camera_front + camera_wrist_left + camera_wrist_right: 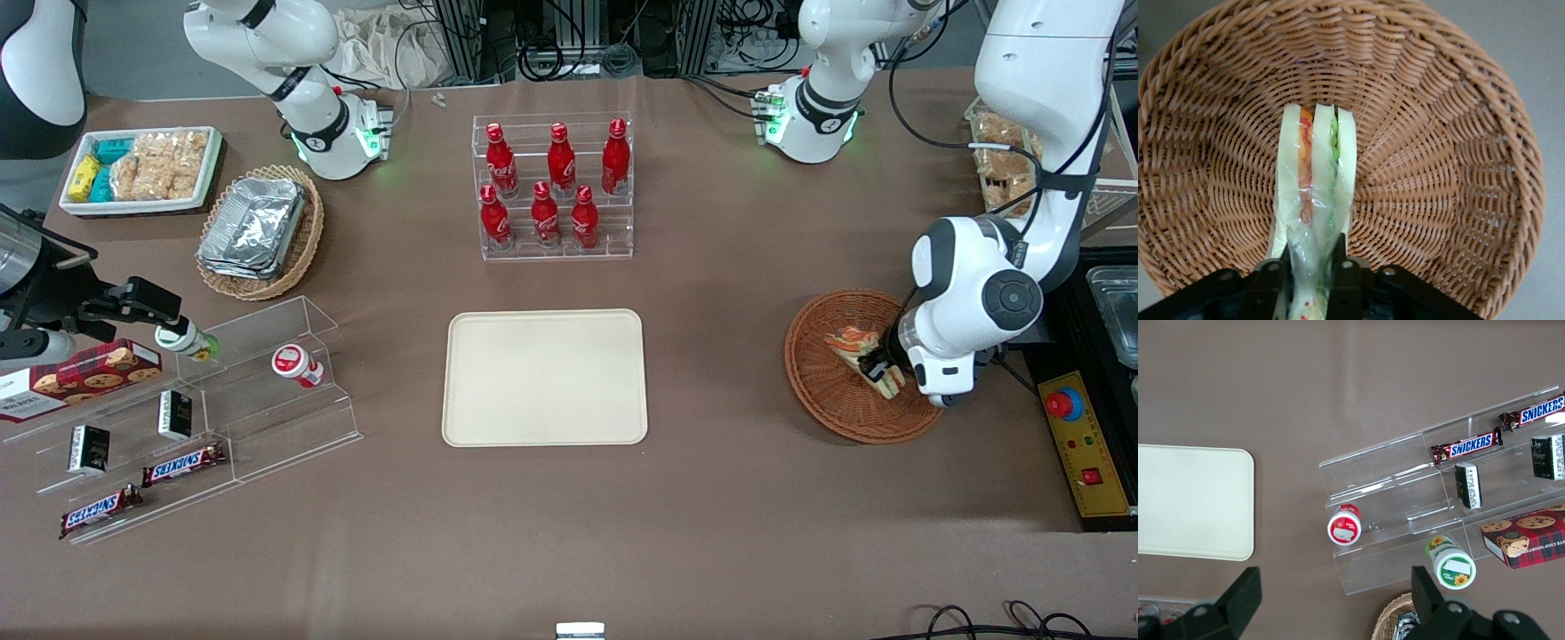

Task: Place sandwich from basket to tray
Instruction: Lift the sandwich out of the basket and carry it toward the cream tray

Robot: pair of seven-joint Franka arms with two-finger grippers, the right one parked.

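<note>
The sandwich is clenched edgewise in the pincer over the basket; the tray lies toward the parked arm's end.

From high in front one camera takes in my whole table, my wrist camera looks closely down past my gripper into the basket, and the parked arm's looks down, sharing the tray with the front view.

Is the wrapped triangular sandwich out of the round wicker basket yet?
No. The sandwich, pinched by the tool, sits over the basket.
</note>
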